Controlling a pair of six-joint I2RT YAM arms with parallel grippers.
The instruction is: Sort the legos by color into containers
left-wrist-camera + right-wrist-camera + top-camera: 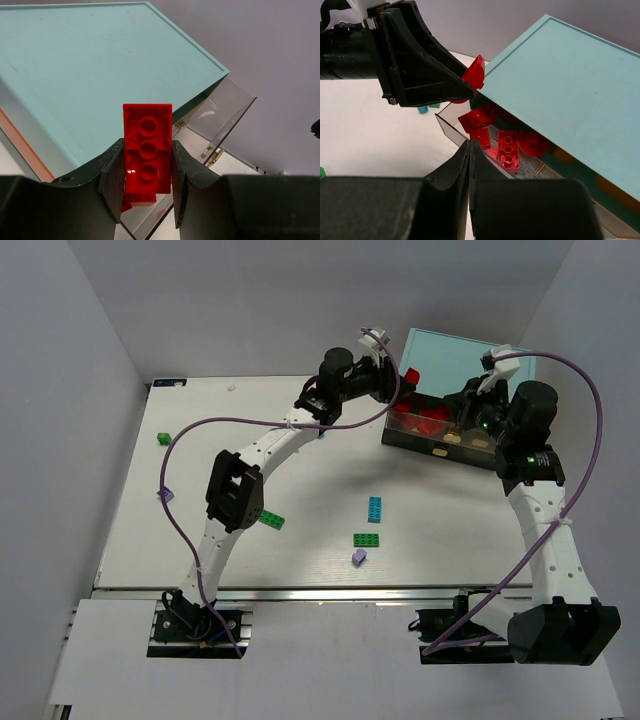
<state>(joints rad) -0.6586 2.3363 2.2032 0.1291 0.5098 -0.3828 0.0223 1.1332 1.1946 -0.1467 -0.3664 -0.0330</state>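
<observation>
My left gripper (403,382) is shut on a red lego (410,377) and holds it above the left end of an open clear drawer (400,425) of the light teal cabinet (470,352). In the left wrist view the lego (147,125) stands upright between the fingers (114,170), with the cabinet top (100,60) behind it. The drawer (447,127) holds several red legos (508,149). My right gripper (470,146) is shut and empty at the drawer's near wall, beside the cabinet (570,75). It sees the left gripper (465,90) holding the red lego (475,75).
Loose legos lie on the white table: green (163,438), lavender (166,495), green (272,520), cyan (375,509), green (366,540), lavender (359,557). Grey walls enclose the table on three sides. Tan drawer handles (454,438) show at the cabinet's front.
</observation>
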